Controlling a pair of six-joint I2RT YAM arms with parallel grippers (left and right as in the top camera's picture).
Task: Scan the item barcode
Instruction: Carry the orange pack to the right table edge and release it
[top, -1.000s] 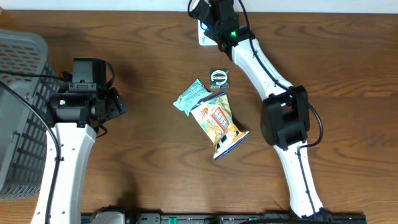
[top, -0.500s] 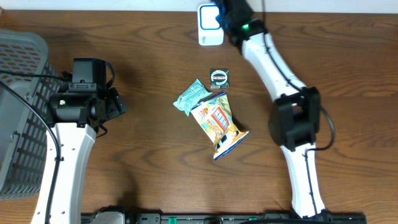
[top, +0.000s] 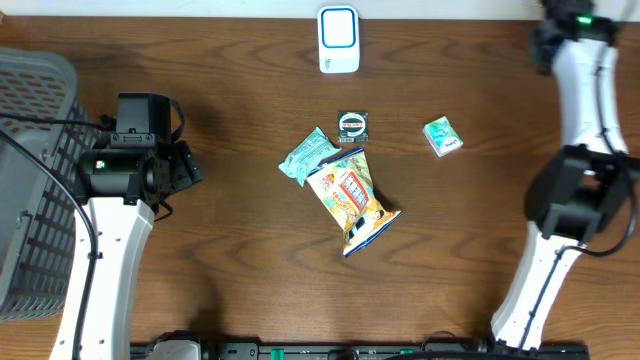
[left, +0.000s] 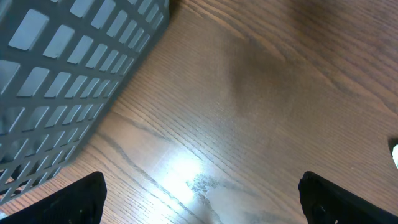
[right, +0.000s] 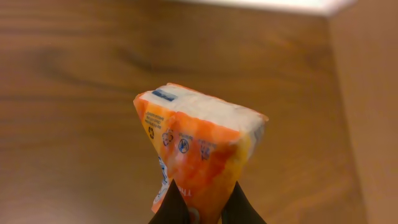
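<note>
While the basket (top: 30, 150) sits at the table's (top: 230, 270) left edge and the left gripper (top: 192, 170) hangs just beside it with its fingers spread wide and nothing between them, the work is all on the other side. Mid-table lie a teal packet (top: 308, 155), a snack bag (top: 352, 200) touching it, and a black sachet (top: 352, 123) just beyond them. The scanner (top: 339, 40) stands at the middle of the far edge, and a green box (top: 442, 136) lies to its right. The right gripper (right: 199, 208) is up by the far right corner, well apart from the scanner, its fingers clenched on the lower tip of an orange pack (right: 199, 149). That narrow pinch is the main risk. The pack is soft and held only by one corner, so a quick swing away from the scanner could let it twist or slip out, and this close to the corner it might fall off the table. No barcode shows on the faces the wrist camera sees, but the pack has already left the scanner. The pack itself is a pliant wedge, narrow at the pinch and widening upward. Its orange side carries small round printed symbols, and its pale, whitish top has a small blue mark near one end.
</note>
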